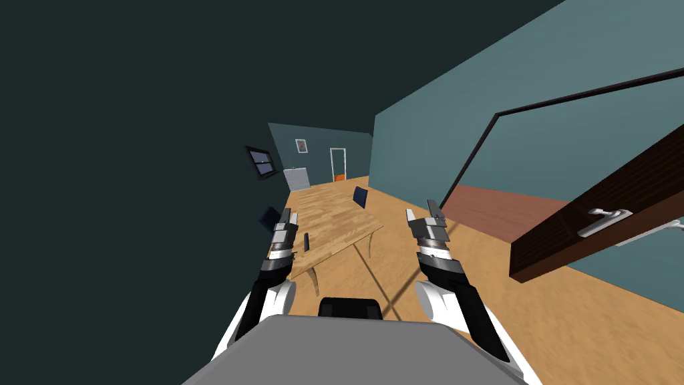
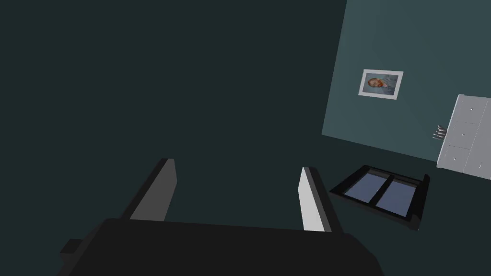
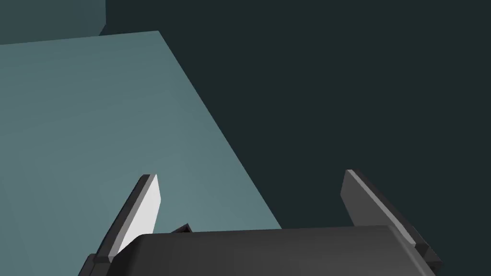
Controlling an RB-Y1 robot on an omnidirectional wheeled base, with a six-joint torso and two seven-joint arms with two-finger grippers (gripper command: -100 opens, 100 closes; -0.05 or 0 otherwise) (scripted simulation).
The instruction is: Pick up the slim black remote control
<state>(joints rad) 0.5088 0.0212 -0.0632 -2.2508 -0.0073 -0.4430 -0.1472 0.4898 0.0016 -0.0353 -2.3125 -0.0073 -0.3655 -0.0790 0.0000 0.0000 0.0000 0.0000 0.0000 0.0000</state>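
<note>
remote (image 1: pixel 306 241) lies on wooden counter (image 1: pixel 347 220), just beside your left tool (image 1: pixel 288 214). both tools spread wide, empty; right tool (image 1: pixel 421 208) well apart. tilt left tool down, straddle remote's narrow sides, then close.

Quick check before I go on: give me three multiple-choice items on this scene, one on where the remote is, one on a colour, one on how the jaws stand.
1. Where does the remote lie?
A under a sofa
B on the wooden table, nearer the left gripper
C on a shelf

2. What colour is the door on the right?
A white
B green
C dark brown

3. How do the jaws of the left gripper and the right gripper stand?
A both open, empty
B both shut
C left shut, right open

Answers: B, the head view shows it on the tabletop. C, its panel is dark brown. A, each wrist view shows the jaws apart with nothing between.
</note>
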